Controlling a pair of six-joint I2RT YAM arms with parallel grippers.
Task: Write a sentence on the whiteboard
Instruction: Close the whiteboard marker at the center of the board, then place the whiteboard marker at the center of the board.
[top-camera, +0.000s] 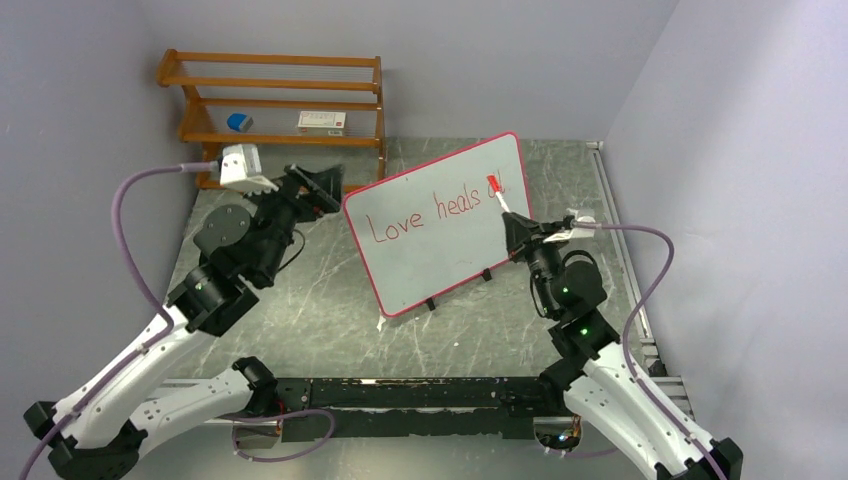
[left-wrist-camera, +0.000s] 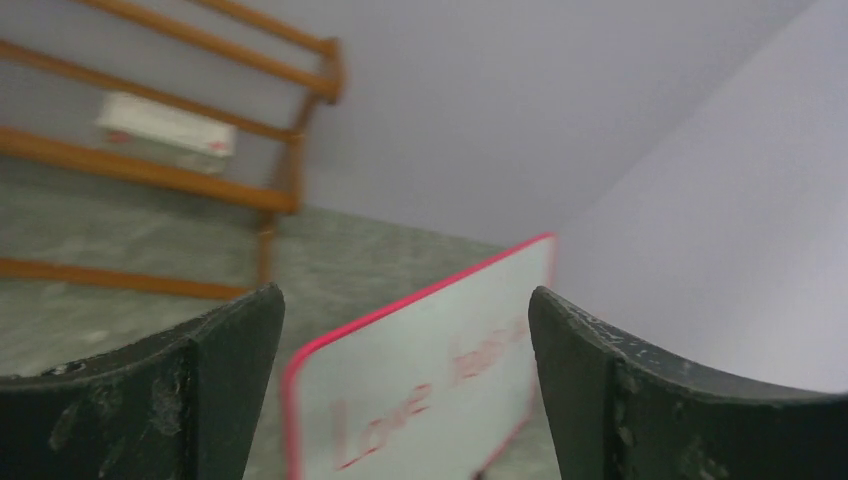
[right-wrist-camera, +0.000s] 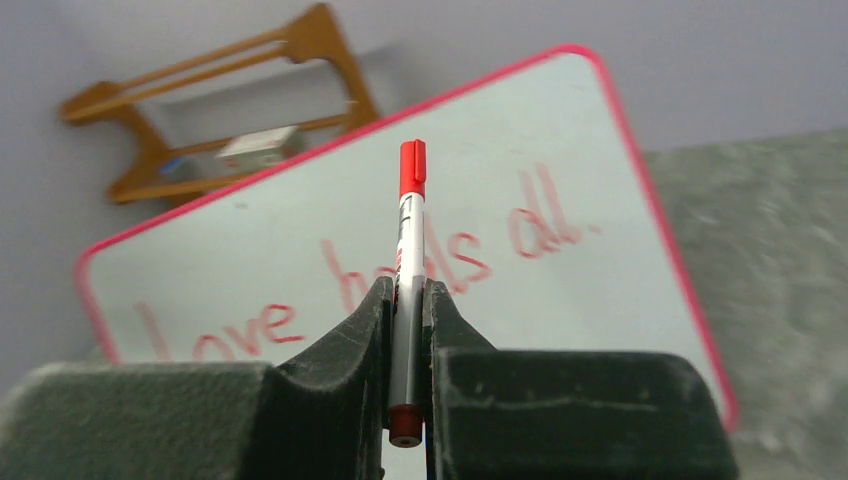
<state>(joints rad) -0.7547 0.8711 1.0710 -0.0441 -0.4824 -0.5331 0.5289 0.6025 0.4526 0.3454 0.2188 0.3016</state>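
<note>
Two arms reach toward the whiteboard (top-camera: 430, 262), which stands on small black feet about the middle of the grey marbled desk (top-camera: 320, 300). It leans back, and its right end is turned toward the far side. Across its upper part runs the sentence (top-camera: 400, 222) in thin red script. From the right wrist we read "Love heals all." (right-wrist-camera: 465, 262), with the middle word partly hidden.

At the right, the right tool (top-camera: 512, 226) is clamped on a marker (top-camera: 497, 193). In the wrist view the two dark fingers of the right tool (right-wrist-camera: 408, 292) press the marker (right-wrist-camera: 410, 235) from both sides, low on its white barrel. Its red end points up toward the whiteboard (right-wrist-camera: 600, 290), in front of the last word. We cannot tell whether that end touches the surface.

At the left, the left tool (top-camera: 325, 190) sits just beside the board's upper left corner. Its own camera shows the left tool (left-wrist-camera: 400, 300) with jaws spread wide and nothing between them. The whiteboard (left-wrist-camera: 420, 345) and the blurred sentence (left-wrist-camera: 385, 425) lie beyond the gap. We cannot tell whether a finger touches the frame.

Far left, against the wall, stands a wooden rack (top-camera: 280, 100) with a small blue thing (top-camera: 239, 122) and a white box (top-camera: 322, 122) on one shelf.
</note>
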